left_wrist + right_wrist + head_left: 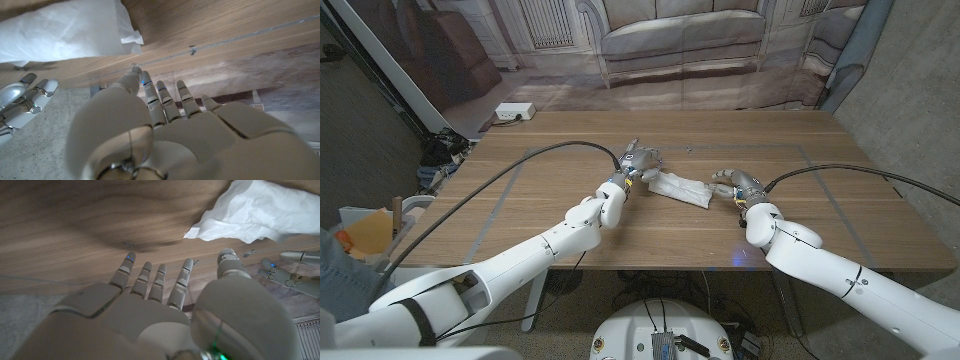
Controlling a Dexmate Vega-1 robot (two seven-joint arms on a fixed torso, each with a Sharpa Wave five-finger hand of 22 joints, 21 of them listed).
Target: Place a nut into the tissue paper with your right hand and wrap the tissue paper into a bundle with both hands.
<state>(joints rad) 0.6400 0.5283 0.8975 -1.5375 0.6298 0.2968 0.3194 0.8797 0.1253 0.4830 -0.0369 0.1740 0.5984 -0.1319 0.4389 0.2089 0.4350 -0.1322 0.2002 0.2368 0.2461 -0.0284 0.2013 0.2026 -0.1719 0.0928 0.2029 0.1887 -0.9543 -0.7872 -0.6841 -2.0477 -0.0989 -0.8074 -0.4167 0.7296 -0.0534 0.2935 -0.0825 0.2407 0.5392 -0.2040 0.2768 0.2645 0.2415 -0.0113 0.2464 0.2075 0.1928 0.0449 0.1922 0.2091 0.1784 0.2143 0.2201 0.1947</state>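
Observation:
The white tissue paper (682, 188) lies crumpled and folded over on the wooden table (560, 210), between my two hands. My left hand (638, 164) stands just left of it, fingers stretched out and apart, holding nothing. My right hand (735, 185) is a short gap to the right of the tissue, fingers spread, also empty. In the left wrist view the tissue (65, 30) lies beyond my fingertips (145, 82), with the right hand (22, 100) beside it. The right wrist view shows the tissue (260, 210) ahead of my thumb. No nut shows plainly; the tissue may hide it.
A tiny metal piece (192, 49) lies on a tape line on the table beyond the tissue, too small to identify. A white power strip (515, 112) sits at the table's far left corner. Black cables run along both arms.

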